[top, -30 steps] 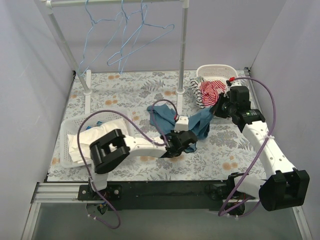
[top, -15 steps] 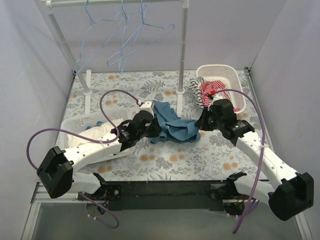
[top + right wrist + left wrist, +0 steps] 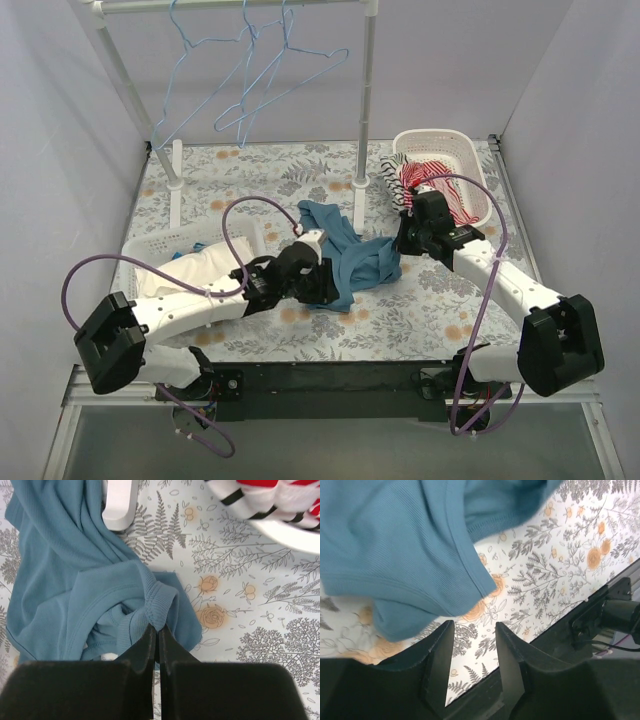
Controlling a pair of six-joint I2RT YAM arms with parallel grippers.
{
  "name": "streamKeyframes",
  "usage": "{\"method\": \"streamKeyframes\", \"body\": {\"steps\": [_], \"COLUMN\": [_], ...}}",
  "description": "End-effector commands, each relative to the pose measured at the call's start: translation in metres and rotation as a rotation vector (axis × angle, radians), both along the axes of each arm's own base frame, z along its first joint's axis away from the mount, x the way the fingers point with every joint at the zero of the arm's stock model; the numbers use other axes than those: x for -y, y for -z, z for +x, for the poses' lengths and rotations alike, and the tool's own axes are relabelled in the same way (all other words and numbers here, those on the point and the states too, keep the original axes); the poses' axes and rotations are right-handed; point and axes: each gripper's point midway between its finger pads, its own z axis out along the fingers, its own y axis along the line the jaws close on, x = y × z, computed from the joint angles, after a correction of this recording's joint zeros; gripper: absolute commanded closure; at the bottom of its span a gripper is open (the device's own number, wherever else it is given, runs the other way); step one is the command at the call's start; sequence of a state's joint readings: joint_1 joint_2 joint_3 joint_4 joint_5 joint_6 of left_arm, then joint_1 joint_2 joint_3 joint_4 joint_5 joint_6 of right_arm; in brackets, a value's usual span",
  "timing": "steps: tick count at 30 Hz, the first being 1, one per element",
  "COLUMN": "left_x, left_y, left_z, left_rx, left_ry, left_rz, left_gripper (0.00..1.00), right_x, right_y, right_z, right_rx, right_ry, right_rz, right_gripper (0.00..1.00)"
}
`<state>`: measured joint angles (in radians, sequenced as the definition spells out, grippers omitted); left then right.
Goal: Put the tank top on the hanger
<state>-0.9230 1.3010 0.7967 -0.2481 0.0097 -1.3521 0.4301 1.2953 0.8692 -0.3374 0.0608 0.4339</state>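
1. Tank top (image 3: pixel 345 255) lies rumpled on the table (image 3: pixel 470 300) just in front of the rack post (image 3: pixel 366 110); its long run goes roughly side to side, with a gripper near each end.
2. Right gripper (image 3: pixel 156 630) sits just right of the post's foot; jaws squeezed to a sliver on a bunched ribbed hem, so that end is held.
3. Left gripper (image 3: pixel 475 627) is in front and left of the post; jaws parted, bare table between them, cloth just beyond the tips, nothing gripped; that arm likely has the next grab to make.
4. Hanger (image 3: pixel 285 87) hangs high, left of the post's top, well apart from the cloth.
5. Only the overhead view shows the hanger; only the wrist views show the jaws up close.
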Motion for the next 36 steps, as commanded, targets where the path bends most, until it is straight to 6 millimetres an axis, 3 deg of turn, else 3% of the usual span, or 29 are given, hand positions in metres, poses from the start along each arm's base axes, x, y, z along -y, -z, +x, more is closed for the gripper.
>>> {"method": "streamKeyframes", "body": {"steps": [1,4,5,9,14,17,20,21,24,25,29,30,32,33,35,36], "left_x": [0.004,0.017,0.02,0.029,0.037,0.035,0.035,0.034,0.029,0.028,0.029,0.029,0.023,0.017,0.005,-0.002], "left_y": [0.016,0.036,0.039,0.064,0.062,0.062,0.059,0.058,0.047,0.039,-0.017,-0.055,-0.098,-0.144,-0.201,-0.254], "left_z": [-0.035,-0.045,-0.046,-0.027,0.005,0.015,0.02,0.02,0.018,0.017,0.007,0.003,0.006,0.007,0.015,0.017], "left_rx": [-0.018,-0.039,-0.036,0.009,0.102,0.141,0.166,0.168,0.178,0.182,0.217,0.242,0.281,0.335,0.408,0.481], "left_ry": [-0.019,-0.052,-0.062,-0.161,-0.276,-0.328,-0.329,-0.329,-0.311,-0.304,-0.199,-0.152,-0.149,-0.137,-0.161,-0.17], "left_rz": [0.068,0.098,0.106,0.189,0.225,0.247,0.256,0.261,0.27,0.257,0.174,0.12,0.066,0.008,-0.07,-0.144], "left_gripper": [0.65,0.65,0.59,0.48,0.43,0.45,0.6,0.72,0.9,0.99,1.0,1.0,1.0,1.0,1.0,1.0], "right_x": [0.0,-0.001,-0.001,-0.002,-0.004,-0.004,-0.002,-0.002,0.001,0.002,0.003,0.001,0.001,-0.003,-0.005,-0.008], "right_y": [-0.031,-0.033,-0.032,-0.037,-0.042,-0.045,-0.05,-0.051,-0.061,-0.066,-0.106,-0.135,-0.163,-0.196,-0.233,-0.248], "right_z": [0.029,0.028,0.027,0.023,0.013,0.007,0.005,0.004,0.005,0.006,0.01,0.014,0.015,0.015,0.015,0.015], "right_rx": [0.117,0.121,0.118,0.13,0.141,0.15,0.167,0.173,0.195,0.205,0.28,0.335,0.378,0.439,0.501,0.522], "right_ry": [0.024,0.018,0.017,0.006,-0.01,-0.014,-0.013,-0.011,-0.001,0.001,0.009,0.009,0.008,-0.003,-0.008,-0.018], "right_rz": [0.007,0.014,0.016,0.039,0.068,0.081,0.085,0.085,0.081,0.081,0.101,0.125,0.145,0.182,0.224,0.247], "right_gripper": [0.99,0.99,0.99,0.99,0.99,0.99,0.99,0.99,0.99,0.99,0.99,0.99,0.99,0.99,0.99,0.99]}}
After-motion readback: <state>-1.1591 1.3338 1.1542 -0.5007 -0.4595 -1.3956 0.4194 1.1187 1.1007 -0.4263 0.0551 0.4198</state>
